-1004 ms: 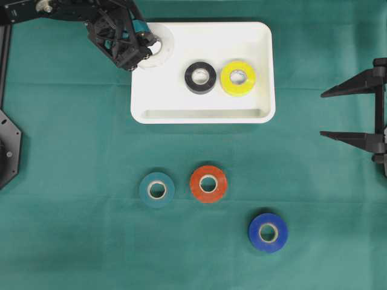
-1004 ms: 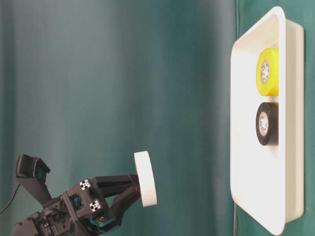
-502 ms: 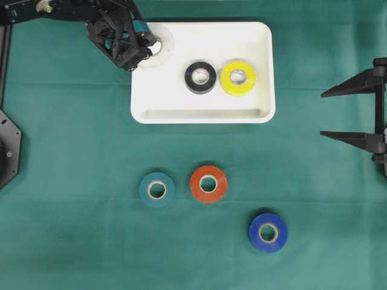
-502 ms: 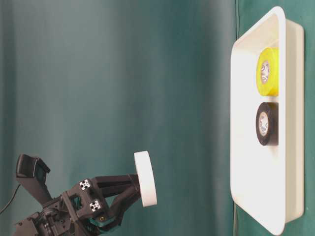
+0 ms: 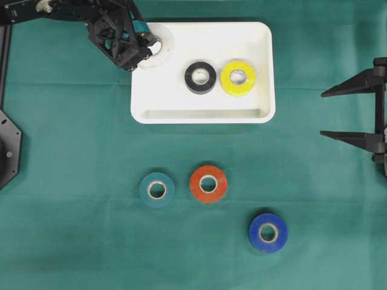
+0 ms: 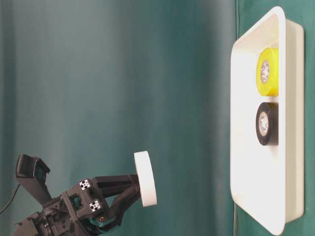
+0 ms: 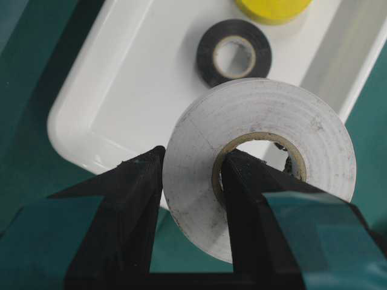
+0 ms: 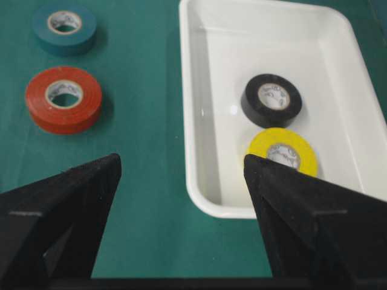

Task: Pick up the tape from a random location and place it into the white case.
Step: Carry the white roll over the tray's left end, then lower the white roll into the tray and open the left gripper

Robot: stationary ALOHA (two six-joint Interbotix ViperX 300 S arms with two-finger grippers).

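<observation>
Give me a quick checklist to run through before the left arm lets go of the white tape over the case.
1. Grip: left gripper pinches the white tape through its hole: ok.
2. Tape over the white case: only at the corner, partly over the rim: not ok.
3. Landing spot free: black tape and yellow tape sit farther along: ok.
4. Drop height: tape hangs well above the case: not ok.
5. Right gripper open, away from the case: ok.

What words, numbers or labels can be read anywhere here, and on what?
None can be read.
Black roll and yellow roll: dark print inside the cores, too small to read.
Left gripper: small black-and-white square markers on the arm, no letters.
</observation>
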